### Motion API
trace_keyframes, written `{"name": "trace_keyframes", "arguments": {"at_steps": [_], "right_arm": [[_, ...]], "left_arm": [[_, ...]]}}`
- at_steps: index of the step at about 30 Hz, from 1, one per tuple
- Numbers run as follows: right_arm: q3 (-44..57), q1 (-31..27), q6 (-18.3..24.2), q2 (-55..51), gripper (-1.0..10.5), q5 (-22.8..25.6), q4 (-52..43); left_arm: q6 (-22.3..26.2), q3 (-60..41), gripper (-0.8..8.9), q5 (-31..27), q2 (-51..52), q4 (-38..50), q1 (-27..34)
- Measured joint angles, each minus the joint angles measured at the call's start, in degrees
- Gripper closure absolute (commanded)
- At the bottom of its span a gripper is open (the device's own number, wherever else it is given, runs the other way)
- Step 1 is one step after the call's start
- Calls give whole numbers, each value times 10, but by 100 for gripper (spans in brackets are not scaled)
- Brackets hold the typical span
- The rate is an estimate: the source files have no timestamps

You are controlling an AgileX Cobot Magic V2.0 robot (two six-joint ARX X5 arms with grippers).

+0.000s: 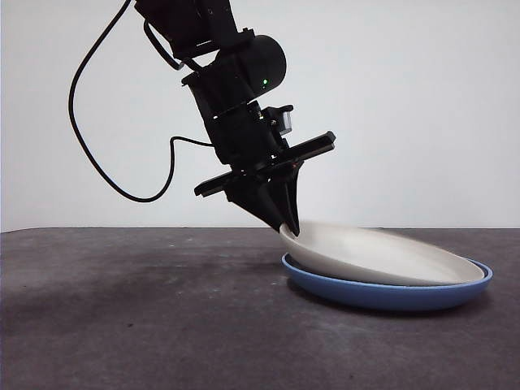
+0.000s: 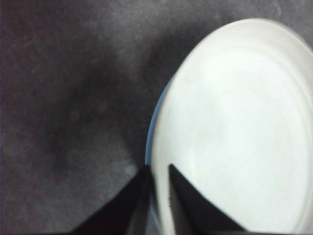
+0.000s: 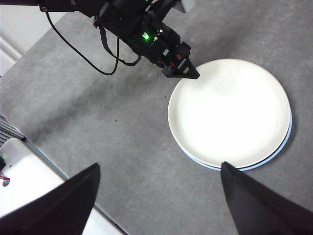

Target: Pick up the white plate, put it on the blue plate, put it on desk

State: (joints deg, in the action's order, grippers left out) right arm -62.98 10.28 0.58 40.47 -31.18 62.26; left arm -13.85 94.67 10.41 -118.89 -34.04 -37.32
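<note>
the left hand [image 1: 289, 223] comes down at a slant from the upper left of the front view and pinches the near rim of the white plate [image 1: 382, 254]. its two jaws stand almost together with the rim between them: in the left wrist view one jaw lies over the plate's inner face and the other outside the edge, the hand [image 2: 157, 176] right at the rim of the white plate [image 2: 239, 132]. the gripped side of the white plate is raised, so it sits tilted; its far side rests in the blue plate [image 1: 390, 294], which lies flat on the bench [image 1: 138, 317]. only a thin sliver of the blue plate [image 2: 148, 147] shows beside the white rim in the left wrist view.

from the right wrist view the white plate [image 3: 229, 111] covers nearly all of the blue plate [image 3: 286, 142], leaving a narrow blue crescent on one side, and the left hand [image 3: 191, 74] meets the white rim on the opposite side. the right hand [image 3: 161, 196] hangs high above the bench [image 3: 98, 117], well apart from both plates, its jaws spread wide and holding nothing.
</note>
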Motion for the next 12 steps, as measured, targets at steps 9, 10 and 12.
{"name": "trace_keyframes", "arguments": {"at_steps": [9, 10, 12], "right_arm": [[0, 0, 0, 0, 553, 0, 0], [0, 0, 0, 0, 553, 0, 0], [0, 0, 0, 0, 553, 0, 0]], "left_arm": [[8, 1, 561, 0, 0, 4, -10], [9, 2, 561, 0, 0, 2, -10], [9, 9, 561, 0, 0, -7, -10]]}}
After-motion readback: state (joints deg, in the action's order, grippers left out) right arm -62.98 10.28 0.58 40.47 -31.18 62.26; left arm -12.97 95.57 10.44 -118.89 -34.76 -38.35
